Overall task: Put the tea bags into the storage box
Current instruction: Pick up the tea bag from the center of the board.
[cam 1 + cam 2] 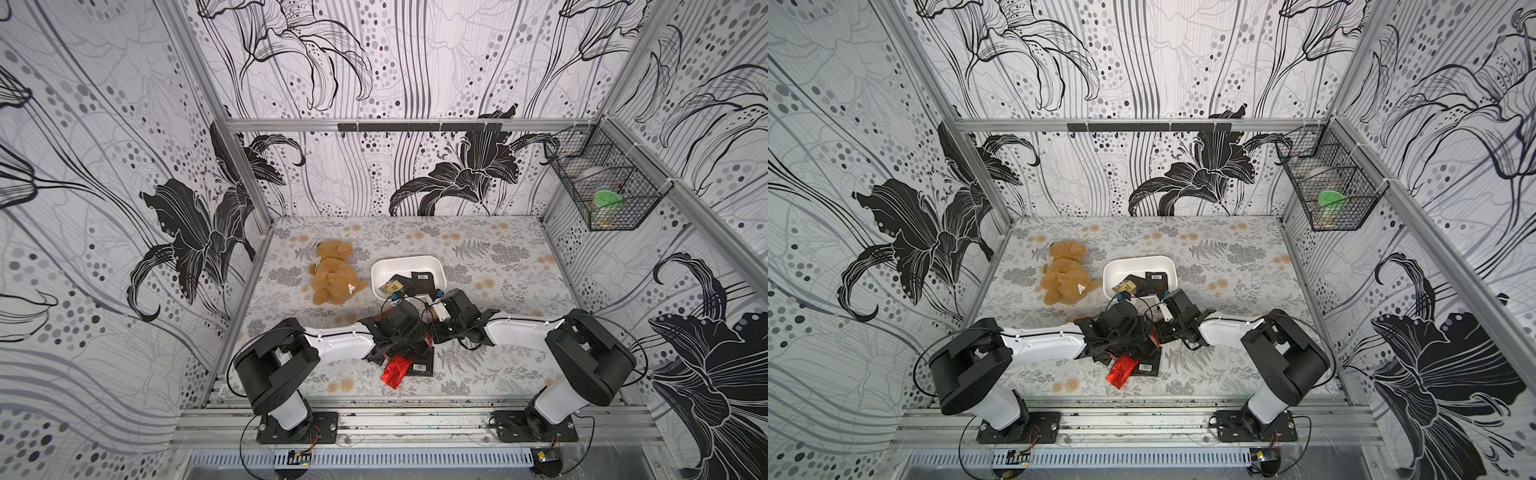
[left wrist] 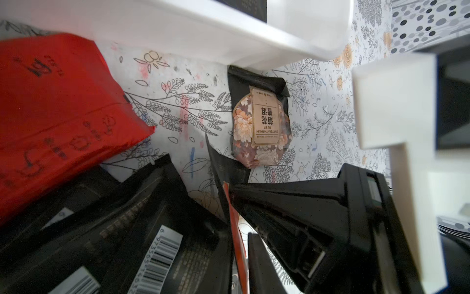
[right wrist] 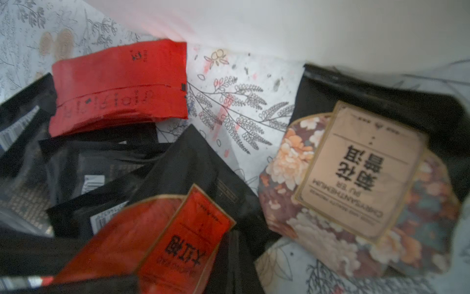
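The white storage box (image 1: 405, 262) (image 1: 1138, 262) stands mid-table with a few tea bags (image 1: 422, 279) inside. Just in front of it both grippers hang over a heap of loose tea bags. My left gripper (image 2: 236, 254) (image 1: 401, 328) is closing on an orange-labelled black tea bag (image 2: 230, 211) (image 3: 178, 241), seen edge-on between its jaws. My right gripper (image 1: 434, 320) is shut on the same tea bag, its fingertips at the bag's edge. A floral-labelled tea bag (image 2: 262, 127) (image 3: 356, 178) lies against the box wall (image 2: 203, 30). Red foil tea bags (image 2: 63, 114) (image 1: 397, 372) and black barcoded ones (image 1: 419, 368) lie around.
A brown teddy bear (image 1: 332, 274) lies left of the box. A black wire basket (image 1: 602, 187) hangs on the right wall. The two wrists are close together above the heap.
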Tool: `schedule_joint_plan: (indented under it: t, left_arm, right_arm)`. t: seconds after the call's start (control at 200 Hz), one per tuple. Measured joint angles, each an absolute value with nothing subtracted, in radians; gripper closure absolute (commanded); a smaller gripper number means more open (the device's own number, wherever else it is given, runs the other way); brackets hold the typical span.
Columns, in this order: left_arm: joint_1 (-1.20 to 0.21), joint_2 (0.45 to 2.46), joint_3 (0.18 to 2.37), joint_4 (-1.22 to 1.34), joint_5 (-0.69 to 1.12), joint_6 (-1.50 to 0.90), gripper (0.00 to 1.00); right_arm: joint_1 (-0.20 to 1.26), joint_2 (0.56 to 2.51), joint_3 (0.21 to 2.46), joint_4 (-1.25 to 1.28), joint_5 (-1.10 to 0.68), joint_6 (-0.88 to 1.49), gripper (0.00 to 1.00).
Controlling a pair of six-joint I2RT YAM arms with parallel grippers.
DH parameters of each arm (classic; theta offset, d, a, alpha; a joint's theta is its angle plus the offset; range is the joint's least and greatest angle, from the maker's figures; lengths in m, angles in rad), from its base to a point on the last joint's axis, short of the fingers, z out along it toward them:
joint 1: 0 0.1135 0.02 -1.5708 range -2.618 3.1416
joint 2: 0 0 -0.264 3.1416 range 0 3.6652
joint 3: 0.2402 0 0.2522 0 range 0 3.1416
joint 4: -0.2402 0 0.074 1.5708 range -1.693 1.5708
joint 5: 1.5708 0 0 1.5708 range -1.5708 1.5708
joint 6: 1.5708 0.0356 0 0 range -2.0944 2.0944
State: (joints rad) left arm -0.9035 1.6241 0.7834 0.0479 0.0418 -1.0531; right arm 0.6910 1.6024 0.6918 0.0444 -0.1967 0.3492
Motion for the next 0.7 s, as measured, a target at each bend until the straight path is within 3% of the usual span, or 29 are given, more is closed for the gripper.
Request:
schedule_joint_plan:
  t: [0.15, 0.411, 0.701]
  left_arm:
    - [-0.904, 1.624, 0.787, 0.041, 0.04, -1.044, 1.0]
    - [-0.902, 1.59, 0.845, -0.083, -0.011, -0.994, 1.0]
    - [-0.849, 1.517, 1.009, -0.207, -0.05, -0.894, 1.0]
  right_arm:
    - [0.691, 1.569, 0.68, 0.044, -0.17, 0.349, 1.0]
    - [0.692, 1.303, 0.57, 0.054, -0.056, 0.35, 1.0]
    - [0.694, 1.092, 0.488, 0.068, 0.101, 0.372, 0.9]
